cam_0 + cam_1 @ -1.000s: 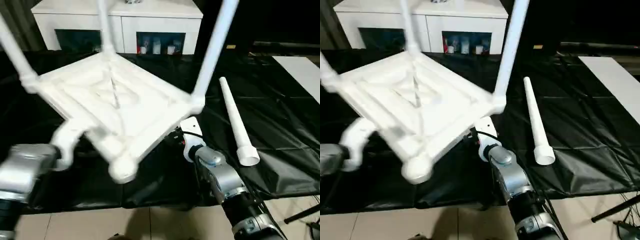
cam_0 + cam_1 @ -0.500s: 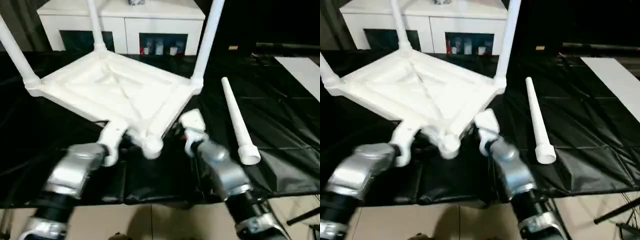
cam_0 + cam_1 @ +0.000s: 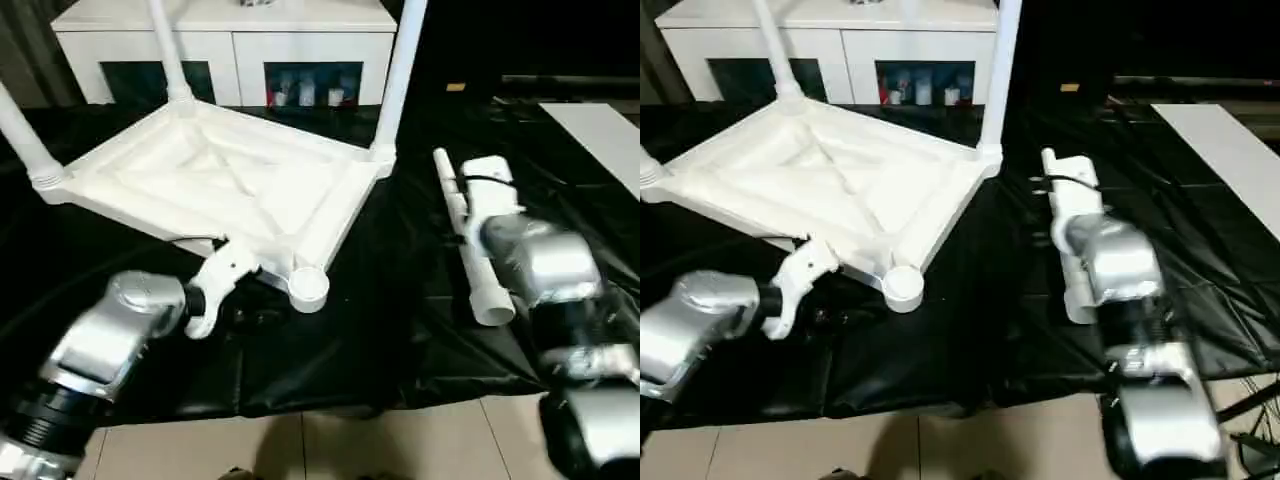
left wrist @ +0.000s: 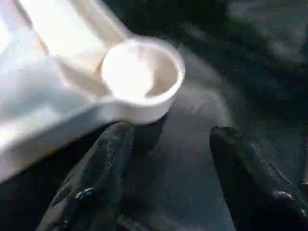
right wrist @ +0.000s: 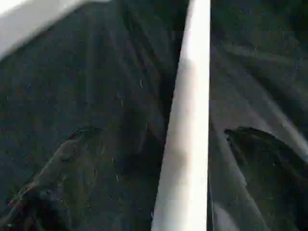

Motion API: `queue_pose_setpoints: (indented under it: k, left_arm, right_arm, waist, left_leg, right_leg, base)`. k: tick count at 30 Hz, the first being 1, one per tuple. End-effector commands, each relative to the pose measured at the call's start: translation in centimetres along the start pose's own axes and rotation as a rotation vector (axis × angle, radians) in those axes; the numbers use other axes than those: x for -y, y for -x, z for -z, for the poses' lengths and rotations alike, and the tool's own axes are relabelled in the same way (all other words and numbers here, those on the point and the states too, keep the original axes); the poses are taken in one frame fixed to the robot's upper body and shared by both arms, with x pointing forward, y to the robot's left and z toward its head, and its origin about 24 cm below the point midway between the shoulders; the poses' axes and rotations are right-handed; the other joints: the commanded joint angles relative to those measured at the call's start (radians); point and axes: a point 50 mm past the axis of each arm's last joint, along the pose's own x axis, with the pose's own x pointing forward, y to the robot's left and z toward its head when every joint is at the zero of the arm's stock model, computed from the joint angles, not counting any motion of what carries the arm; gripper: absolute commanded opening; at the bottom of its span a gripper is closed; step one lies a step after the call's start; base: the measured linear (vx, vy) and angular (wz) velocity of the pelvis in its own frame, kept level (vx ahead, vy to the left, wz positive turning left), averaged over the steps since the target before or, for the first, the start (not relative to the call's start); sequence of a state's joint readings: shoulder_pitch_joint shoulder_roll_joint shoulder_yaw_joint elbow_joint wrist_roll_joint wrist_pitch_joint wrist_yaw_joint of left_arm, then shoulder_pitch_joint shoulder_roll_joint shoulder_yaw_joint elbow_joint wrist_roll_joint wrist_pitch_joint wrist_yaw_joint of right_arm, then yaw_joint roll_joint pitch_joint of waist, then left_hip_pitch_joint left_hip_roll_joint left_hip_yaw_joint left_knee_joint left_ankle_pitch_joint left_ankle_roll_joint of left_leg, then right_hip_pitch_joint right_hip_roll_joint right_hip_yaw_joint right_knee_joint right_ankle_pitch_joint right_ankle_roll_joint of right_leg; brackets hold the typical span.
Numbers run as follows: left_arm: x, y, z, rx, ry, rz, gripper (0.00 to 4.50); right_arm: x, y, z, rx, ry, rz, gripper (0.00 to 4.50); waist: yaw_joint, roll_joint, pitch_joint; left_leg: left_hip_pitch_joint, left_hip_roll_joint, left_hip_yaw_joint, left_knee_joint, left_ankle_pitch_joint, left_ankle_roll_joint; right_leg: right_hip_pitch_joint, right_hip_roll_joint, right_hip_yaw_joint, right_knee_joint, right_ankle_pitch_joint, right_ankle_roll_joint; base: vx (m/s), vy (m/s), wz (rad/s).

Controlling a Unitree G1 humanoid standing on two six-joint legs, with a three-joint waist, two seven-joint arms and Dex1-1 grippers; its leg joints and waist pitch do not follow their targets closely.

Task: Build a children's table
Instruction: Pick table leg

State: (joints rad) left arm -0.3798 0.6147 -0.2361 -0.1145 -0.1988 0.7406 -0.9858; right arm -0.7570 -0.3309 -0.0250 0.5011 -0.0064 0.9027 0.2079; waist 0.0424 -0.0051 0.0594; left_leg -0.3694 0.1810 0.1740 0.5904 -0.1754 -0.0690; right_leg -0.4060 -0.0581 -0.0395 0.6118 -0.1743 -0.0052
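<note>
Left arm reaches forward low, its gripper with jaws spread wide. Right arm stretches out ahead, its gripper apparently gaping too, black fingers well apart.

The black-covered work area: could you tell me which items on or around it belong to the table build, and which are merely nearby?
Job:
- upturned table top, three legs fitted
- empty corner socket
- loose leg

Nearby:
- white cabinet
- black cover

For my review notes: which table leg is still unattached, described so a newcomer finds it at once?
Start at the upside-down white table top on the black sheet. To its right, under the robot's right gripper, lies a loose leg. Unlike the three legs standing upright in corner sockets, it lies flat.
</note>
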Motion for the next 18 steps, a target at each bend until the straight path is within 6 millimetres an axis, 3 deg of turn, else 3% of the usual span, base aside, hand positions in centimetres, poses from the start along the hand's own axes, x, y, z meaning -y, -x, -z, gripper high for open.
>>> queue_pose_setpoints:
  k: [1, 4, 5, 11, 18]
  left_arm:
    - [0.3, 0.6, -1.6, 0.041, -0.049, 0.031, 3.19]
    - [1.2, 0.8, -3.1, 0.084, -0.111, 0.082, 3.31]
    - [1.8, 0.8, -3.8, 0.099, -0.135, 0.110, 3.47]
    - [2.3, 0.9, -4.3, 0.107, -0.156, 0.133, 4.04]
    - [2.5, 1.1, -4.8, 0.113, -0.174, 0.139, 4.49]
  right_arm:
    - [0.2, -0.1, 0.3, -0.063, 0.002, -0.007, 4.50]
    - [0.8, -0.4, 1.4, -0.156, -0.034, -0.006, 4.50]
    - [1.1, -0.7, 2.5, -0.217, -0.053, -0.010, 4.50]
    - [1.2, -1.0, 4.3, -0.291, -0.081, -0.011, 4.50]
    - [1.6, -1.1, 4.9, -0.319, -0.106, -0.012, 3.76]
  waist:
    - [0.004, 0.004, -0.068]
    - [0.004, 0.004, -0.066]
    - [0.006, -0.004, -0.068]
    - [0.012, -0.003, -0.067]
    - [0.013, 0.000, -0.067]
  left_leg:
    - [0.014, 0.029, -0.008, -0.063, -0.202, -0.035]
    - [0.013, 0.031, -0.007, -0.062, -0.193, -0.036]
    - [0.012, 0.031, -0.007, -0.061, -0.184, -0.037]
    - [0.011, 0.030, -0.004, -0.058, -0.183, -0.042]
    - [0.013, 0.030, -0.005, -0.058, -0.200, -0.051]
  right_leg:
    - [0.053, -0.062, 0.040, -0.061, -0.172, -0.224]
    - [0.051, -0.062, 0.040, -0.062, -0.172, -0.225]
    - [0.054, -0.064, 0.041, -0.058, -0.176, -0.225]
    - [0.051, -0.062, 0.041, -0.062, -0.204, -0.205]
    - [0.048, -0.060, 0.040, -0.062, -0.218, -0.202]
  base:
    - [0.000, 0.000, 0.00]
    - [0.000, 0.000, 0.00]
    - [0.000, 0.000, 0.00]
    - [0.000, 0.000, 0.00]
    - [0.000, 0.000, 0.00]
